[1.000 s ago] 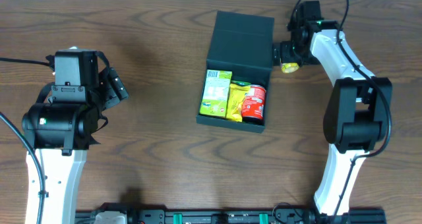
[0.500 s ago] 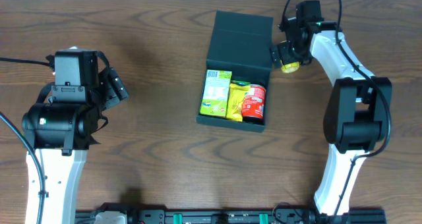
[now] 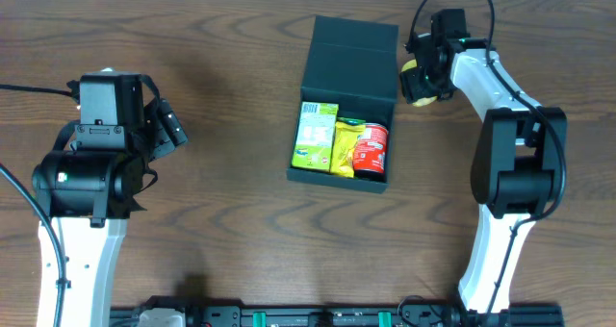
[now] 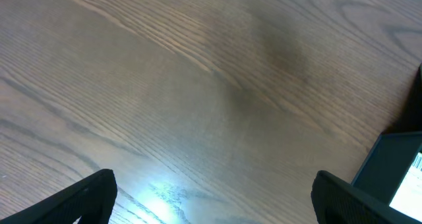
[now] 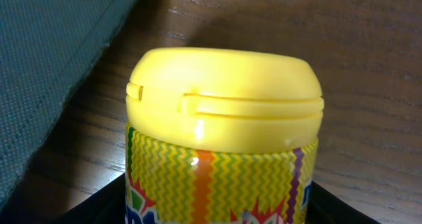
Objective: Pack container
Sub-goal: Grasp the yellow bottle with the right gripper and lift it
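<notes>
At the far middle of the table [image 3: 241, 221], the container [image 3: 350, 50], open, with its flap lid laid back away from the arms. Packed along its near side with three things in a row: a green-yellow carton [image 3: 315, 135] on the left, a yellow packet [image 3: 344, 146] in the middle, a red pack [image 3: 371, 149] on the right. Just beside the container's right wall, about level with the lid hinge, the right gripper [image 3: 419, 77], outside the box and not over it. Closing on a yellow-lidded tub [image 5: 224, 99], with a dark finger [image 5: 99, 207] at each side of the zigzag-patterned body below the lid, as seen from the right wrist. To the left of the tub in that view, the container's matte teal surface, near but apart. Well off to the container's left, the left gripper [image 3: 166, 125], spread wide over bare wood with nothing between its fingers [image 4: 89, 194]. At the right edge of the left wrist view, only a corner of the container
</notes>
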Controlling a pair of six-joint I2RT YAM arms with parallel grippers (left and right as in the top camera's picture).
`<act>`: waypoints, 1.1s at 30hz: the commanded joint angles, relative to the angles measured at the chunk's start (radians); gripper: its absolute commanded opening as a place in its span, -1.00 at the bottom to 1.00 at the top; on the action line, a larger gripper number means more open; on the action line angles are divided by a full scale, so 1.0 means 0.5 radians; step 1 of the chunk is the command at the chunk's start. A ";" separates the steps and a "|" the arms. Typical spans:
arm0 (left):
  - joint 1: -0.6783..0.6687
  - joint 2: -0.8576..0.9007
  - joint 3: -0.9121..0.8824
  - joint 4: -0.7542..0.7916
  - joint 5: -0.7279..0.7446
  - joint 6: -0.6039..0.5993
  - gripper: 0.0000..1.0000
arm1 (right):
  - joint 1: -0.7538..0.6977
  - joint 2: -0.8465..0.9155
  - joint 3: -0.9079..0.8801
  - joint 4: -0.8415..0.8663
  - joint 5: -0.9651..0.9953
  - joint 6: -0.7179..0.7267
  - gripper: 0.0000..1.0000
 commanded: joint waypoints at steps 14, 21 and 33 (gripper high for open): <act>0.012 0.004 -0.017 -0.006 -0.002 -0.022 0.90 | -0.007 -0.021 -0.008 -0.078 -0.011 0.009 0.14; 0.012 0.004 -0.017 -0.006 -0.002 -0.022 0.90 | -0.020 -0.215 -0.007 -0.178 -0.010 -0.038 0.14; 0.012 0.004 -0.017 -0.006 -0.002 -0.022 0.90 | 0.021 -0.774 -0.007 -0.488 -0.156 -0.278 0.12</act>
